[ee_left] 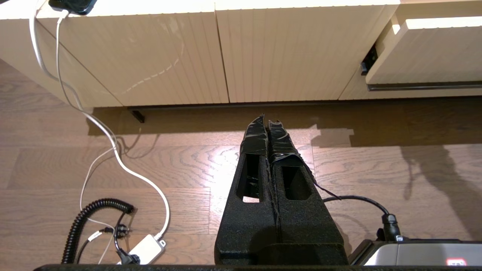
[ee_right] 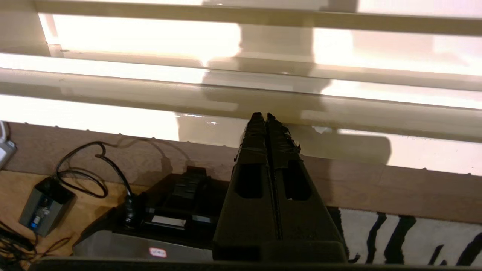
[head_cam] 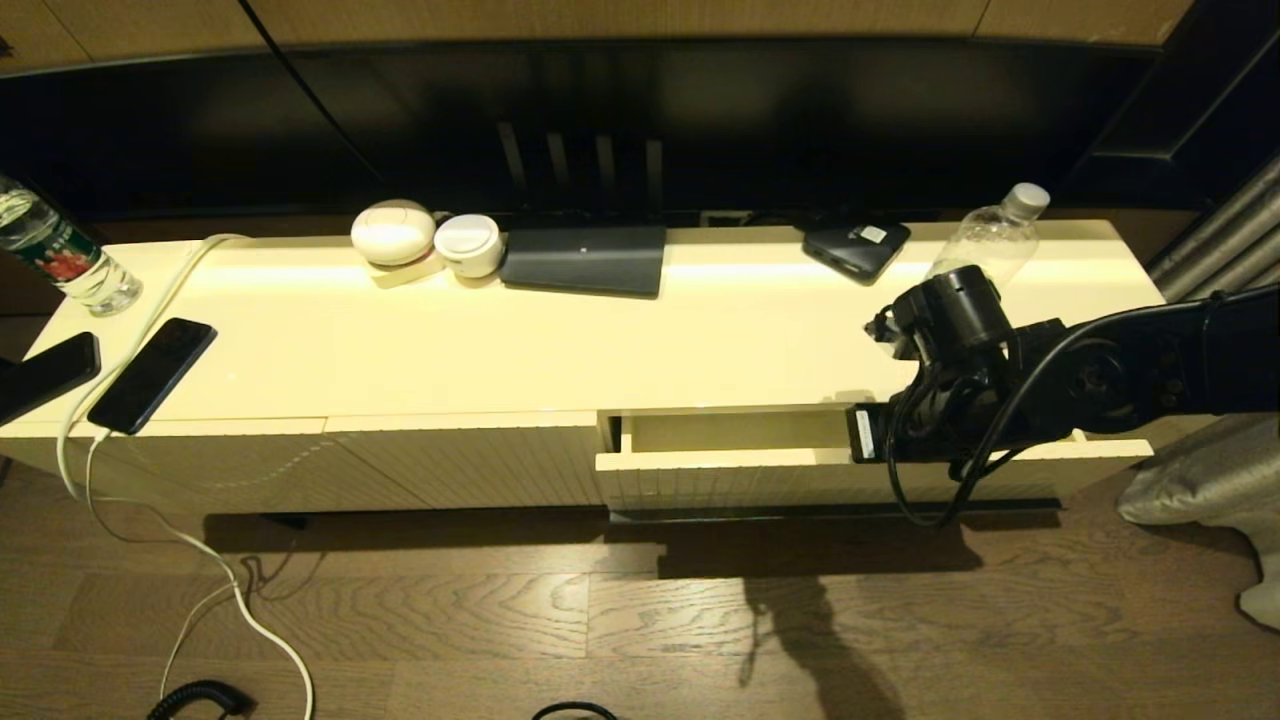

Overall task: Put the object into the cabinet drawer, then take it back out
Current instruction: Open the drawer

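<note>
The clear, label-free bottle (head_cam: 985,240) with its pale cap stands on the cabinet top at the far right, behind my right arm. Below it the cabinet drawer (head_cam: 730,462) is pulled partly out, and a strip of its cream interior (head_cam: 735,430) shows. My right wrist hangs over the drawer's right part, and its fingers are hidden in the head view. In the right wrist view the right gripper (ee_right: 265,116) is shut and empty, tips close to a glossy cream edge. The left gripper (ee_left: 266,119) is shut, parked low over the floor; beyond it are the drawer (ee_left: 425,52) and its dark handle strip (ee_left: 425,86).
On the cabinet top are a green-red labelled bottle (head_cam: 60,255) at far left, two phones (head_cam: 150,372) with a white cable (head_cam: 150,300), two white round items (head_cam: 392,232), a dark flat box (head_cam: 585,260) and a dark device (head_cam: 855,248). Closed ribbed panels (head_cam: 460,460) lie left of the drawer.
</note>
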